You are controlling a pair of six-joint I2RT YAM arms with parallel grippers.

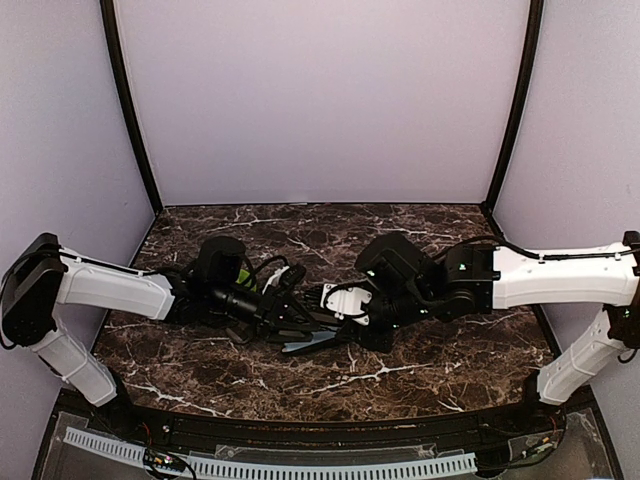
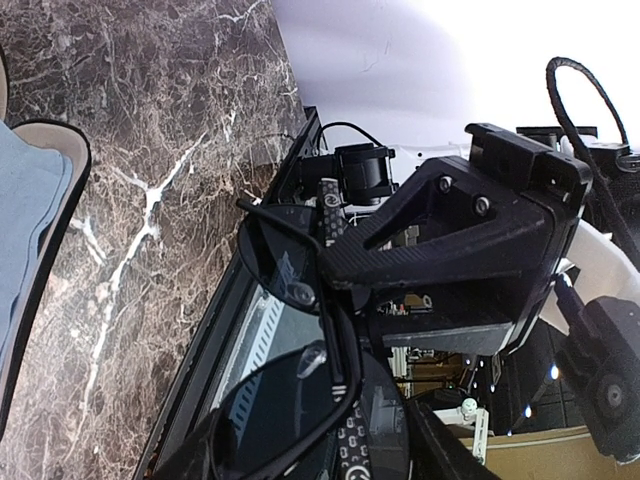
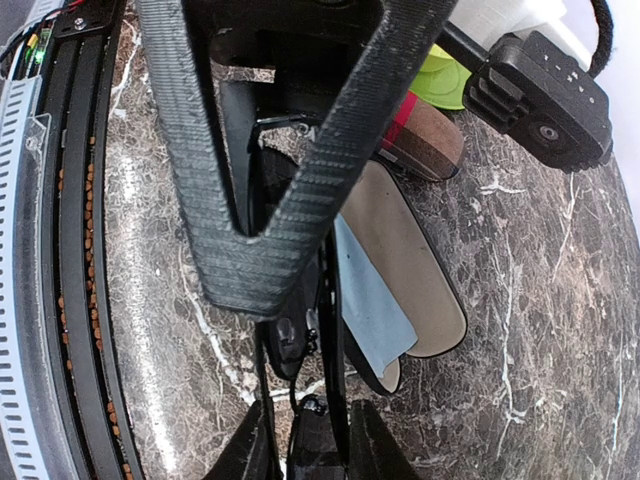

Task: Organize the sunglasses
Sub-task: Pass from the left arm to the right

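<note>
Surface: dark brown marble-patterned table (image 1: 420, 250) with white veins, closed in by pale lilac walls (image 1: 320, 100).
Sunglasses position: the sunglasses (image 2: 280, 270) are held off the table at its middle, between the two gripper heads, beside an open case (image 3: 425, 260).
Sunglasses axis: in the left wrist view the long axis runs from one dark lens straight to the other, top to bottom of that view. The lenses face the camera. One slim temple arm juts out from the upper lens towards the marble.
Left arm pose: reaches in low from the left wall, forearm nearly level, wrist rolled onto its side.
Left gripper: the left gripper (image 1: 292, 320) is clamped on the sunglasses at the lower lens, jaws part-way apart around the frame.
Right arm pose: mirrors the left, stretched low from the right wall to the centre.
Right gripper: the right gripper (image 1: 330, 322) has one black finger lying against the frame near the bridge. Whether it is clamped cannot be told.
Case contents: a light blue cloth (image 3: 370, 300) lies on the beige lining.
Other item: a brown striped case (image 3: 430, 140) lies to the left of the open case.
</note>
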